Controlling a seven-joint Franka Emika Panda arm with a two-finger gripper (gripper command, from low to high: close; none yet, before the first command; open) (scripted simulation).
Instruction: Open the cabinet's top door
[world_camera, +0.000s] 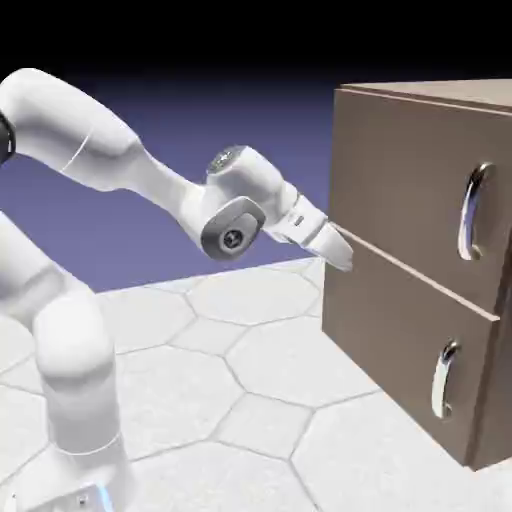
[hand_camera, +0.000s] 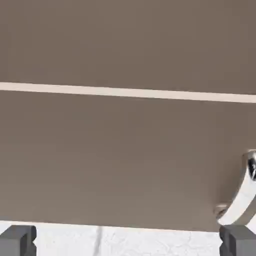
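Top door (world_camera: 410, 185) is the panel to be opened, and it looks closed, its face meeting the pale strip (world_camera: 420, 270) above the lower panel (world_camera: 390, 335). The gripper (hand_camera: 128, 241) has its fingers spread wide with nothing between them, presumably so that they can pass either side of a handle. It tilts downward by the far left part of the cabinet's front, around the height of the strip; whether it touches the wood I cannot tell.

Outward from there, the long upper handle (world_camera: 470, 212) stands toward the door's near right edge, well apart from the fingers. That placing suggests the door is hinged at the far left and swings from the right. The lower handle (world_camera: 441, 380) sits beneath it, and it is this one that shows in the hand view's lower right corner, so the hand seems aimed too low and too far left. The arm (world_camera: 160, 180) reaches in from the left. It likely needs to move right and up before closing on the upper handle; going straight in could press on bare panel.
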